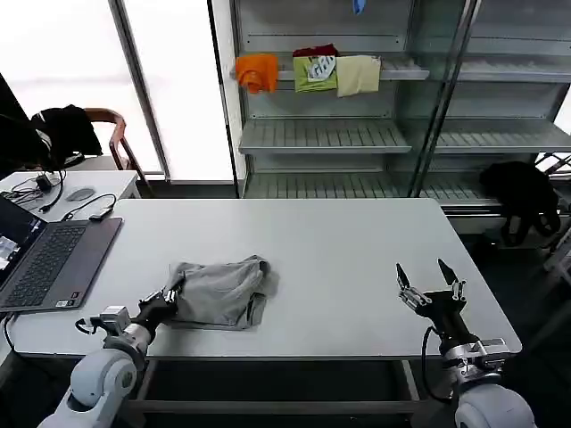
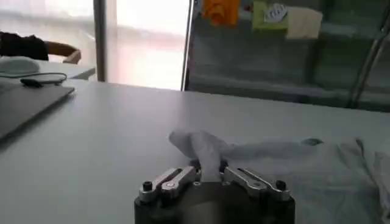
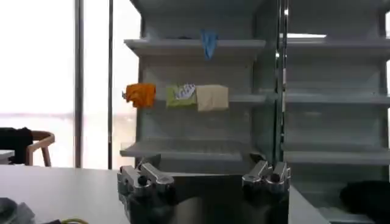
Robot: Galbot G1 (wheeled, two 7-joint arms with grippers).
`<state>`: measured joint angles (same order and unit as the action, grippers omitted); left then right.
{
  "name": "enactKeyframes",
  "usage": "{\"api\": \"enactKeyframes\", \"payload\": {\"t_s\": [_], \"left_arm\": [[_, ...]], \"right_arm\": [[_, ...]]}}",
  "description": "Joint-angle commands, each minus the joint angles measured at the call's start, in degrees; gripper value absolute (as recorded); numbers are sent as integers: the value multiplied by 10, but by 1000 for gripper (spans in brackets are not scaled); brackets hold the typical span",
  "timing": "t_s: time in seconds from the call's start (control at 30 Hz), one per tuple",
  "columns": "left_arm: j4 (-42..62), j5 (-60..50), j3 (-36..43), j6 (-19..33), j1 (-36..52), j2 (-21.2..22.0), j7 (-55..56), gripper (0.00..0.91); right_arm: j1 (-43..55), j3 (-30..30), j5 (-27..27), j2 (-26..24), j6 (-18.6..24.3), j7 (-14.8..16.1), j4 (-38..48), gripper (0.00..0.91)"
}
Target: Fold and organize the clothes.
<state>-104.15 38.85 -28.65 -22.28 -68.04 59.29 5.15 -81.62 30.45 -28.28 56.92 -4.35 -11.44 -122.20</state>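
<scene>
The clothes, a light grey T-shirt (image 1: 219, 292), lie folded into a compact bundle on the white table (image 1: 339, 241), left of centre near the front edge. My left gripper (image 1: 172, 292) is at the bundle's left edge, shut on a pinch of the grey fabric. In the left wrist view the pinched cloth (image 2: 204, 149) rises in a small peak from between the jaws of the left gripper (image 2: 209, 167). My right gripper (image 1: 427, 283) hovers open over the table's front right, well away from the T-shirt. Seen from the right wrist, the right gripper (image 3: 204, 170) holds nothing.
An open laptop (image 1: 45, 259) with cables sits at the table's left end. Behind the table stands a metal shelf rack (image 1: 357, 134) holding orange, green and cream folded garments (image 1: 312, 71). A chair with black clothing (image 1: 67, 129) is at back left; a dark bag (image 1: 522, 192) at right.
</scene>
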Motion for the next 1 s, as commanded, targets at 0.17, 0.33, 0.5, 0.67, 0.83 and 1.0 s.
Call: {"api": "enactKeyframes", "payload": {"t_s": [0.17, 0.33, 0.5, 0.67, 0.83, 1.0], "left_arm": [[-34, 82, -160, -15, 20, -194, 3, 0], [-27, 112, -183, -40, 81, -283, -16, 0], [-39, 83, -135, -55, 123, -309, -51, 0], [-38, -98, 46, -14, 85, -216, -87, 0], [44, -257, 214, 52, 65, -70, -89, 0], [15, -257, 260, 40, 90, -8, -64, 10]], "right_arm": [[13, -10, -2, 1, -2, 0, 3, 907], [15, -13, -2, 1, -2, 0, 5, 907], [17, -16, -1, 3, -2, 0, 5, 907], [13, -14, 0, 4, -2, 0, 3, 907], [9, -12, 3, 6, -3, 0, -1, 907], [-1, -1, 2, 0, -3, 1, -1, 907]]}}
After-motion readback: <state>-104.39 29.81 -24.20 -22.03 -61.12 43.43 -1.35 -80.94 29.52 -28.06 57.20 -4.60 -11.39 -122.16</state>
